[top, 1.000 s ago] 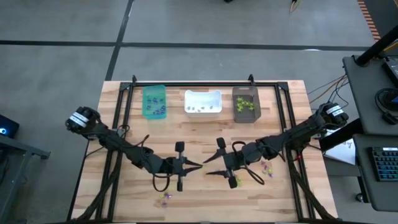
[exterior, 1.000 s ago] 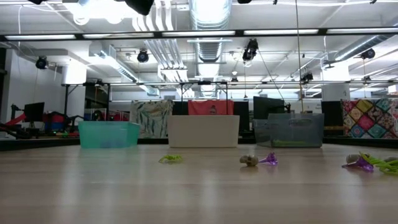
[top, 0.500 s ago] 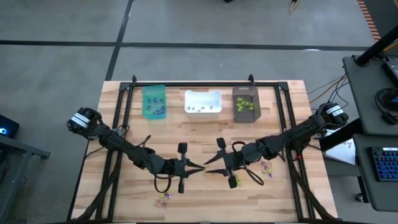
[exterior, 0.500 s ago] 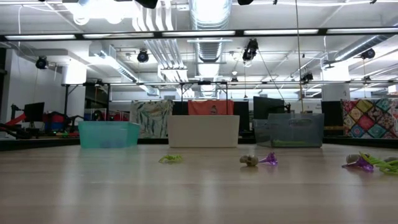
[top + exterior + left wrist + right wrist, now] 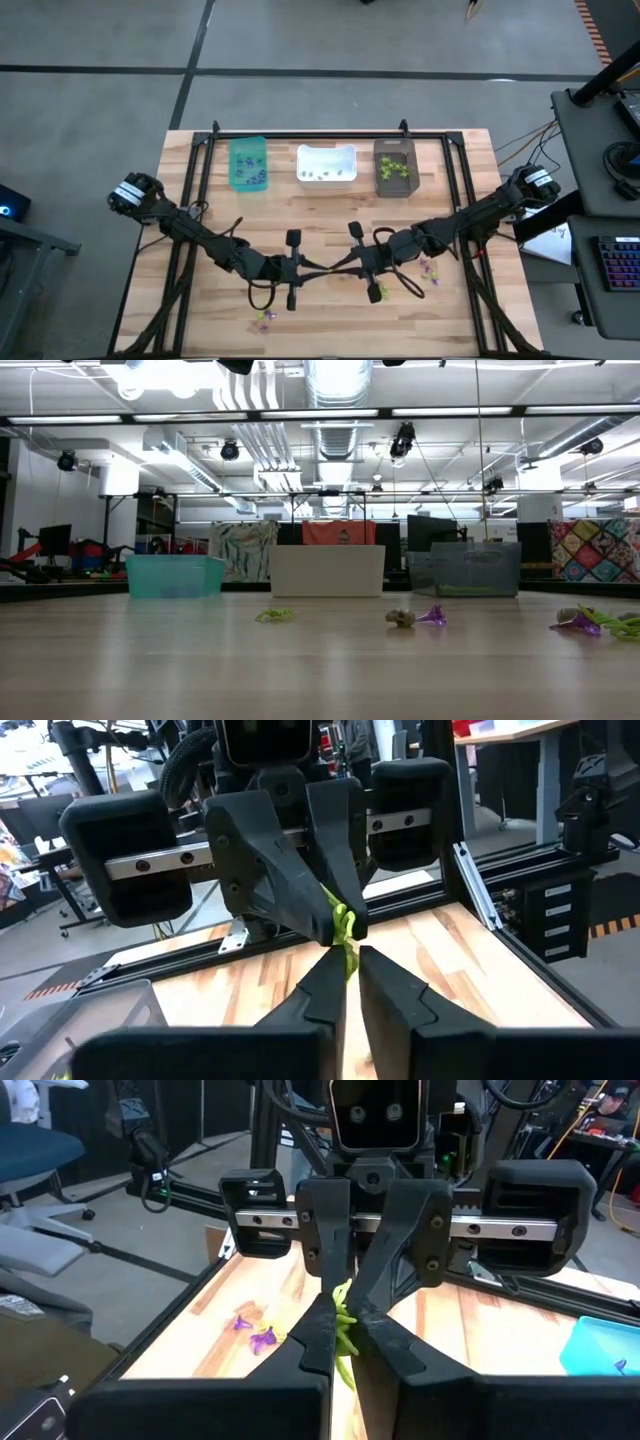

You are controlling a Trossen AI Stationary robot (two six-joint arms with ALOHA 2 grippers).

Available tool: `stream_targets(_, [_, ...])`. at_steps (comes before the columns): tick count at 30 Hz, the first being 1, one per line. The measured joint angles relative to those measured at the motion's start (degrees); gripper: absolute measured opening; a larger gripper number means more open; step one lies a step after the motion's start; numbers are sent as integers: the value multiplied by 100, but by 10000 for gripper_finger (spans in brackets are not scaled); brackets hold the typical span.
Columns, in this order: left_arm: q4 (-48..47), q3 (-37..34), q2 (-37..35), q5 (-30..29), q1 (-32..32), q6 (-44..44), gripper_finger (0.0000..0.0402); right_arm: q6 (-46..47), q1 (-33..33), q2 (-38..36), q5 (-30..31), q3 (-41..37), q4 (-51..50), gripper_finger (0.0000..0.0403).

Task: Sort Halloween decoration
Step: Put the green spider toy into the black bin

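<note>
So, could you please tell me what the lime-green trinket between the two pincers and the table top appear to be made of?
The lime-green trinket, pinched by both the left pincer and the right pincer, looks like moulded plastic: one bright uniform colour, thin bent limbs, slight sheen. Soft or rigid, I cannot tell. The table top looks like light wood: parallel planks with grain lines, matte finish.

Pale matt wood-plank table (image 5: 200, 300) w/ black metal rails (image 5: 330, 133) (lime trinket (image 5: 343, 925) looks plastic).
</note>
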Motion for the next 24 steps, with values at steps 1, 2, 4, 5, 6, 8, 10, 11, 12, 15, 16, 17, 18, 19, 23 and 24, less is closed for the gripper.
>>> stream_targets(1, [-3, 0, 0, 0, 0, -19, 23, 9, 0, 0, 0, 0, 0, 14])
stream_targets(2, [-15, 0, 0, 0, 0, -58, 32, 26, -1, 0, 2, 0, 0, 14])
stream_targets(4, [-60, -2, 0, -9, 0, -154, 58, 74, -20, 0, 2, 0, -2, 14])
stream_targets(5, [-101, -2, 0, -58, 0, -204, 72, 110, -30, 0, 4, 0, -6, 13])
stream_targets(6, [-144, -2, 0, -128, 0, -249, 87, 110, -38, -2, 4, 0, -28, 13])
stream_targets(8, [-229, -2, 0, -289, 0, -297, 117, 124, -74, -17, 15, 0, -106, 13])
stream_targets(10, [-396, -2, -2, -418, 0, -425, 144, 251, -132, -77, 227, 0, -342, 13])
stream_targets(11, [-509, -2, -4, -479, 0, -518, 156, 357, -178, -128, 447, 0, -507, 13])
stream_targets(12, [-631, -4, -8, -548, 0, -620, 167, 495, -230, -187, 707, 0, -755, 13])
stream_targets(15, [-1000, -4, -20, -687, 10, -1037, 190, 950, -473, -402, 1553, 0, -1685, 13])
stream_targets(16, [-1098, -4, -20, -747, 11, -1146, 195, 1150, -580, -487, 1816, 0, -2053, 13])
stream_targets(17, [-1173, -4, -20, -798, 11, -1228, 199, 1362, -710, -562, 2052, -5, -2423, 13])
stream_targets(18, [-1207, -4, -22, -815, 11, -1282, 202, 1612, -870, -634, 2242, -7, -2790, 13])
stream_targets(19, [-1213, -4, -22, -815, 11, -1302, 204, 1876, -1054, -713, 2385, -7, -3166, 13])
stream_targets(23, [-1220, -4, -22, -815, 11, -1315, 205, 2865, -2036, -826, 2560, -7, -4617, 13])
stream_targets(24, [-1217, -4, -22, -815, 11, -1315, 205, 3063, -2313, -825, 2553, -7, -4976, 13])
